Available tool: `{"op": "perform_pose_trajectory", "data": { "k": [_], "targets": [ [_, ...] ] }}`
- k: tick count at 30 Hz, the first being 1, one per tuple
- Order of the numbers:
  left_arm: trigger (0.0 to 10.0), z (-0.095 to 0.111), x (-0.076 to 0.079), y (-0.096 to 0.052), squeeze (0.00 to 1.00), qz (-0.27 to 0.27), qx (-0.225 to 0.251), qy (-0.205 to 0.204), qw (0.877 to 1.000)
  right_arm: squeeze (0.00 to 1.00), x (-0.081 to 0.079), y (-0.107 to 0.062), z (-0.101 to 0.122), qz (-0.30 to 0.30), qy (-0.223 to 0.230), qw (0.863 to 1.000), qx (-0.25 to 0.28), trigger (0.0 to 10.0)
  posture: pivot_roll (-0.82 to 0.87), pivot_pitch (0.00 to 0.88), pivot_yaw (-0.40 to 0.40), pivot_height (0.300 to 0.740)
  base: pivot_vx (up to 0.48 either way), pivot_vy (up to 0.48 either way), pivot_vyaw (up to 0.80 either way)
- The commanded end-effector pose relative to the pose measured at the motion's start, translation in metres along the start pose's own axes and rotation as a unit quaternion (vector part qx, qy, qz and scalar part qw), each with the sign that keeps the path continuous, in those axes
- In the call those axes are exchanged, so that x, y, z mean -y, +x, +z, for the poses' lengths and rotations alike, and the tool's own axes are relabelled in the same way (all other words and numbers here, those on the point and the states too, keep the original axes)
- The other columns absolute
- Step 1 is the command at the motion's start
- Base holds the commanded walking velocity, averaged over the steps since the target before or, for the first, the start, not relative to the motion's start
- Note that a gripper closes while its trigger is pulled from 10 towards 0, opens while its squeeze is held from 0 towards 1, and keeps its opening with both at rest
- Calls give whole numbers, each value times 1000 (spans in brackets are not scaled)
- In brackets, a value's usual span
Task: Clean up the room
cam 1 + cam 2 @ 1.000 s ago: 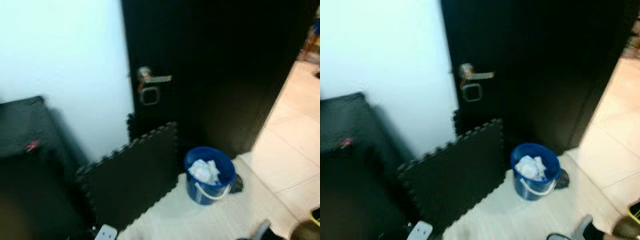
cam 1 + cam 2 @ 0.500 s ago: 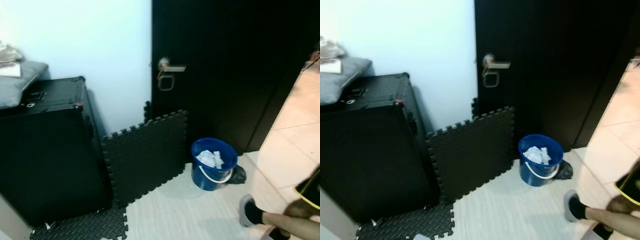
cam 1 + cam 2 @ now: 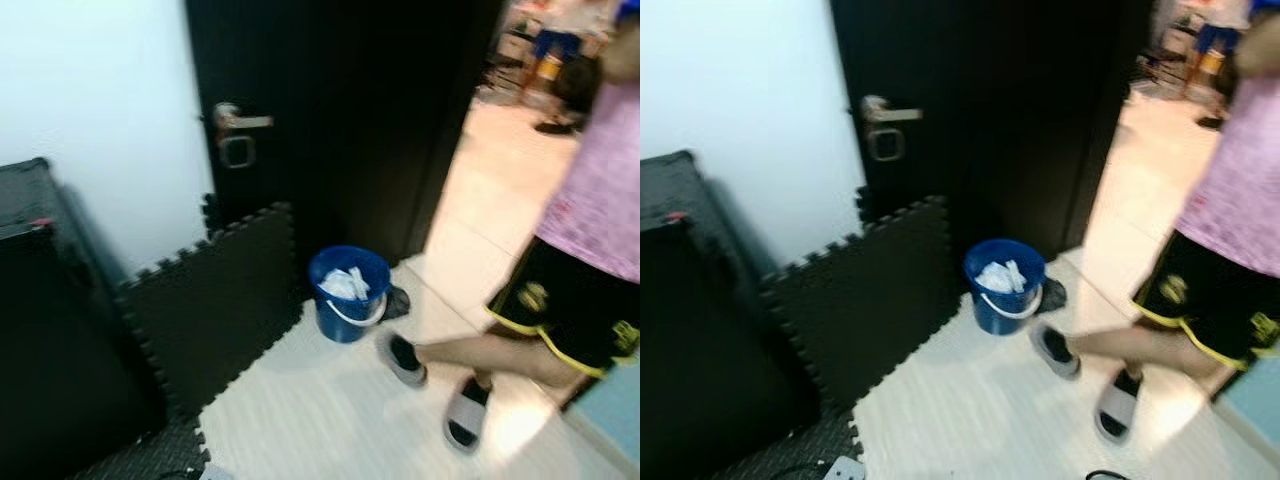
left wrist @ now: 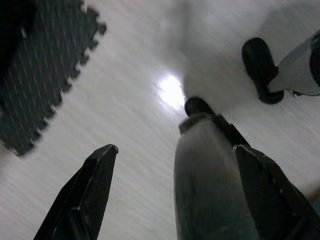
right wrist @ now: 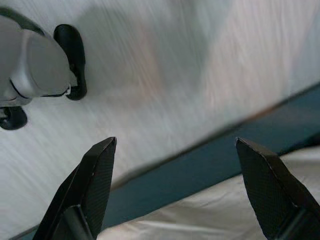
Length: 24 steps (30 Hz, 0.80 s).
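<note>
A blue bucket [image 3: 348,293] with crumpled white paper inside stands on the pale floor by the black door [image 3: 340,120]. Just right of it a small dark rag [image 3: 398,301] lies on the floor. My left gripper [image 4: 175,175] hangs open above the floor, nothing between its fingers, near the edge of a black foam mat [image 4: 45,70]. My right gripper [image 5: 175,175] is open too, above pale floor beside a teal edge with white fabric [image 5: 220,215].
A person in a pink top and black shorts [image 3: 575,300] stands on the right, feet in slippers [image 3: 400,360] close to the bucket. A black foam mat tile [image 3: 210,310] leans against the wall. A black case [image 3: 40,330] stands at the left. Beyond the door lies a tiled hall [image 3: 500,190].
The camera has swung right, so case and bucket sit further left in the picture. The person has thus come further into view, from one foot at the edge to legs and torso.
</note>
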<state>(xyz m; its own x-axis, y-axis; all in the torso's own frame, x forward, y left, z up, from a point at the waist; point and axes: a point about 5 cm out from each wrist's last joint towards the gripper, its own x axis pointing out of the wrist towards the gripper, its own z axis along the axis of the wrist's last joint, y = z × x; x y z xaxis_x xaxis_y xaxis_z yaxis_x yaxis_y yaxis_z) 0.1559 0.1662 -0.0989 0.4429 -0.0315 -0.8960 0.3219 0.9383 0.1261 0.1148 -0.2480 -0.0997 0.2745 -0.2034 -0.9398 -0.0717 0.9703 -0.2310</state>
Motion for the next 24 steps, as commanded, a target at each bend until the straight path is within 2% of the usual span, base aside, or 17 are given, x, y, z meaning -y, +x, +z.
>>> {"op": "perform_pose_trajectory", "data": {
  "k": [1,7,8,9,10,11,16,24],
  "targets": [
    [10000,-2,-2,0,0,1,-3,6,1000,0,-2,0,0,2,-6,1000,-2,10000,-46,0,0,740,0,0,-750],
    [10000,-1,-2,0,0,0,-1,8,1000,0,-3,0,-1,3,-7,1000,-5,10000,-46,0,0,740,0,0,-750],
    [10000,1,1,0,0,-2,2,14,1000,0,-10,0,-9,11,-11,1000,-18,10000,-50,0,-3,740,0,0,-744],
    [10000,1,1,0,0,-2,2,14,1000,0,-10,0,-9,11,-11,1000,-18,10000,-50,0,-3,740,0,0,-744],
    [10000,0,9,0,0,-9,-2,34,999,0,-23,0,-20,25,-17,999,-36,10000,-50,0,-3,740,0,0,-738],
    [10000,-1,11,0,0,-11,-6,44,999,0,-27,0,-23,29,-18,999,-41,10000,-52,0,2,740,0,0,-738],
    [10000,-7,14,0,0,-17,-16,79,997,0,-19,0,-19,27,-16,999,-41,10000,-59,0,8,740,0,0,-738],
    [10000,-15,2,-2,0,-13,-21,77,997,0,-17,0,-18,25,-14,999,-42,10000,-60,0,10,740,0,0,-734]
  ]
}}
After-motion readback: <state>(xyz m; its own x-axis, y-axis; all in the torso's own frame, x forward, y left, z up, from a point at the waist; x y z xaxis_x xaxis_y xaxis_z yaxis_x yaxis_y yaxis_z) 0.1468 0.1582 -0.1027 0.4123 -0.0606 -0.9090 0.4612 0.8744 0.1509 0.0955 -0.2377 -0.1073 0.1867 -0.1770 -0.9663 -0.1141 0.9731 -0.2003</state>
